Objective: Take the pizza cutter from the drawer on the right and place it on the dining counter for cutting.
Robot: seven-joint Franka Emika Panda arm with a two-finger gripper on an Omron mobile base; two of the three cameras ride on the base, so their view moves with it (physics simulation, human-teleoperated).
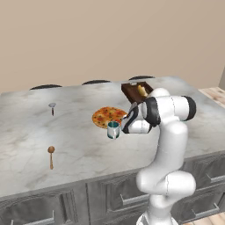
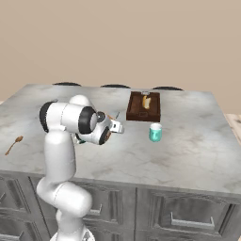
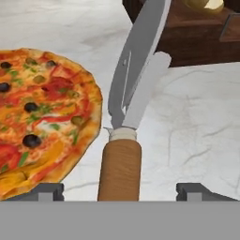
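1. Pizza cutter (image 3: 125, 140) is right in front of the hand camera: brown wooden handle nearest the lens, silvery wheel blade pointing away toward a dark brown wooden tray (image 3: 197, 40). It looks like it's lying on the marble top, just beside the pizza's (image 3: 42, 117) crust, though I can't tell if the two actually touch.
2. Gripper (image 3: 121, 190) fingers (image 3: 44, 191) are spread wide, one on each side of the handle with clear gaps, so nothing is clamped.
3. From the base cameras, the white arm (image 1: 169, 145) bends over the dining counter (image 1: 66, 145), with the hand low near the pizza (image 1: 107, 116) and a small teal mug (image 1: 113, 130).
4. In the right base view the tray (image 2: 143, 107) sits toward the far side with something yellow in it, hard to say what. The mug (image 2: 155, 132) stands just in front of it.
5. Over on the left part of the counter there's a wooden spoon (image 1: 51, 156) near the front edge and a small silver-headed spoon (image 1: 52, 107) further back, both well apart from the pizza.
6. Grey panelled drawer fronts (image 2: 188, 214) below the marble all look shut.
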